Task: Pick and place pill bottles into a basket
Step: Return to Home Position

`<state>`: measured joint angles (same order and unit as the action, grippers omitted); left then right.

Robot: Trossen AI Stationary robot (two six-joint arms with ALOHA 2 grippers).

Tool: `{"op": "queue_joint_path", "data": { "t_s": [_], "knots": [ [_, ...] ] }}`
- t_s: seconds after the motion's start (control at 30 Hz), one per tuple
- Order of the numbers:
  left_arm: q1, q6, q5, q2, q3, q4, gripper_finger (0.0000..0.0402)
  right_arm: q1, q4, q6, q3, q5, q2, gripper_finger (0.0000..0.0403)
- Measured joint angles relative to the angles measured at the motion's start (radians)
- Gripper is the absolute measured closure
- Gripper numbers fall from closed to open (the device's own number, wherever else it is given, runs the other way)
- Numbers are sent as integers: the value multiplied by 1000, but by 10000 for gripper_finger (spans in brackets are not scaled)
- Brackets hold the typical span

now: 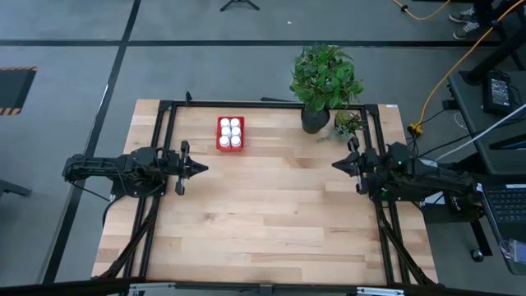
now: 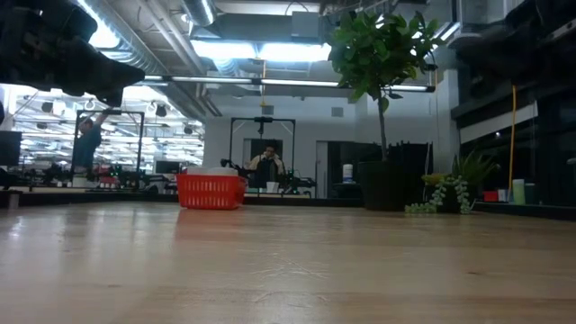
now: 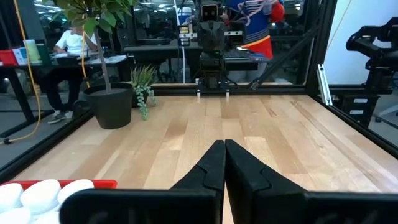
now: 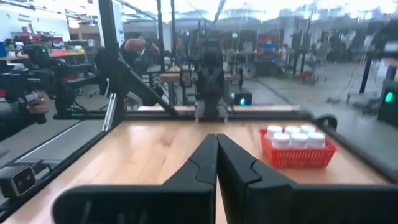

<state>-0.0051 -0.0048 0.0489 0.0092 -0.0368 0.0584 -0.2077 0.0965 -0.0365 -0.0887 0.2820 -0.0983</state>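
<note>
Basket (image 1: 219, 136) sits near the far edge of the surface (image 1: 271, 222), its long axis running front to back. Six bottles (image 1: 225, 132) stand inside it, two rows of three; none seen loose. Left claw (image 1: 203, 168) is clenched and empty, just frontward of the basket and the nearer of the two. Right claw (image 1: 334, 164) is also clenched and empty, well apart across the surface. Judgement: placing is done; only parking the arms remains.

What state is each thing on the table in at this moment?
basket: upright, filled.
pill bottles: all six standing upright in the basket.
left claw: shut, empty, at the table's left edge.
right claw: shut, empty, at the table's right edge.
plant pot: upright, apart from the basket.
</note>
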Motion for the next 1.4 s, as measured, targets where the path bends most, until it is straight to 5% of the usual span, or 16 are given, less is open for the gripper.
{"op": "queue_joint_path", "data": {
  "t_s": [0.33,1.4],
  "knots": [
    [0,9,0,0,0,0,399,0,41,7,82,-115,-26,393],
    [0,18,36,0,0,-3,394,0,51,-11,80,-115,-24,393]
  ]
}}
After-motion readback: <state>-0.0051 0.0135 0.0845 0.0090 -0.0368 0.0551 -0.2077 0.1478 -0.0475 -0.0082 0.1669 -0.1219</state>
